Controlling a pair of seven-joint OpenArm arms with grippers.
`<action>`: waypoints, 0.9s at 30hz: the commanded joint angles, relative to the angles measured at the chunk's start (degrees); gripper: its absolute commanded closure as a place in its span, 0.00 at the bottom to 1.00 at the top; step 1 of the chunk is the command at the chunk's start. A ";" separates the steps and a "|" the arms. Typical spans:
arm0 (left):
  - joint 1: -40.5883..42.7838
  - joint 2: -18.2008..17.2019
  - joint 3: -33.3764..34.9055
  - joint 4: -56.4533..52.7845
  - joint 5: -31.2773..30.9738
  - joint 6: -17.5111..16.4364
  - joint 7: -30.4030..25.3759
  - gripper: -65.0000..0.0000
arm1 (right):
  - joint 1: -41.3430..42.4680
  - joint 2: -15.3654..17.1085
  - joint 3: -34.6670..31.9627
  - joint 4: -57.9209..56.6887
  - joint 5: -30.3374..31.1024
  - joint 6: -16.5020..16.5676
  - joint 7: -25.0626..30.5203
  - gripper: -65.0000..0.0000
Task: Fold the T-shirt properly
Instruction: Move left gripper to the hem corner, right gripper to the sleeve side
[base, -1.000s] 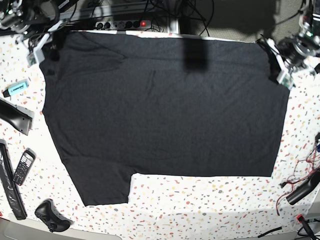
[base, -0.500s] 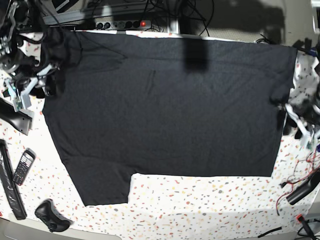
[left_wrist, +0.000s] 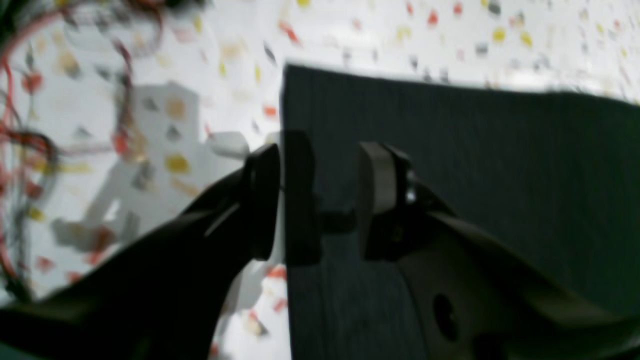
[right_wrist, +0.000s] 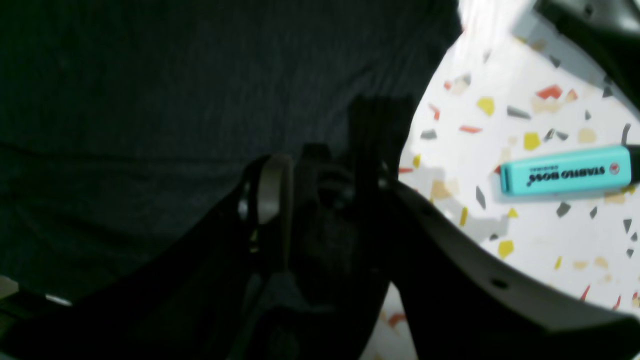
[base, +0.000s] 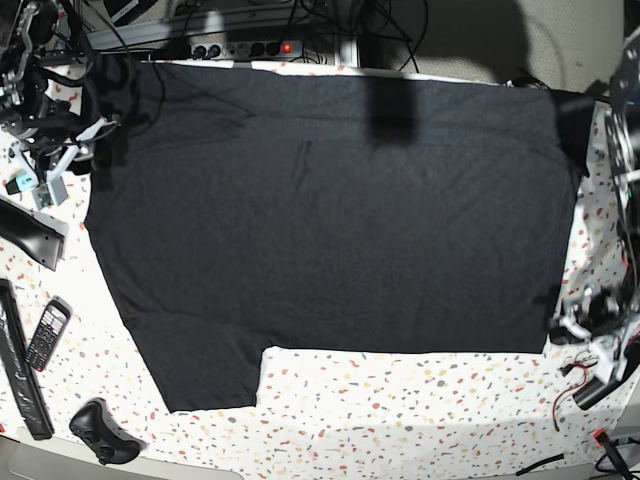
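T-shirt (base: 330, 210): matt black cloth, finely ribbed knit.
Table (base: 420, 400): smooth white surface, coloured terrazzo flecks.
Highlighter (right_wrist: 567, 170): smooth turquoise plastic, slight sheen.

Base camera: high overhead, looking down on my whole table (base: 400, 400); wrist cameras: close behind my jaws, facing down, sharing the T-shirt's (base: 330, 220) opposite edges with it.

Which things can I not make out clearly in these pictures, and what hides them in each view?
- Printed side of the large black cotton T-shirt: base view shows only a plain side.
- Left end effector: left wrist view is blurred, so contact with the shirt's edge is unclear.
- Right end effector: right wrist view, dark against dark cloth.
- Turquoise highlighter pen: its end is cut off by the picture's right edge.
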 joint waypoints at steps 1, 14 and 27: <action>-2.93 -0.98 -0.22 -1.29 0.26 0.31 -3.06 0.63 | 0.35 1.05 0.44 0.87 0.63 -0.07 0.42 0.68; -3.39 2.08 -0.17 -11.15 4.74 3.06 -14.29 0.65 | 0.37 1.05 0.44 0.87 0.68 -0.07 -1.90 0.68; -0.02 2.82 -0.17 -11.15 5.84 11.17 -13.94 0.65 | 0.39 1.07 0.44 0.90 1.68 -0.04 -4.28 0.68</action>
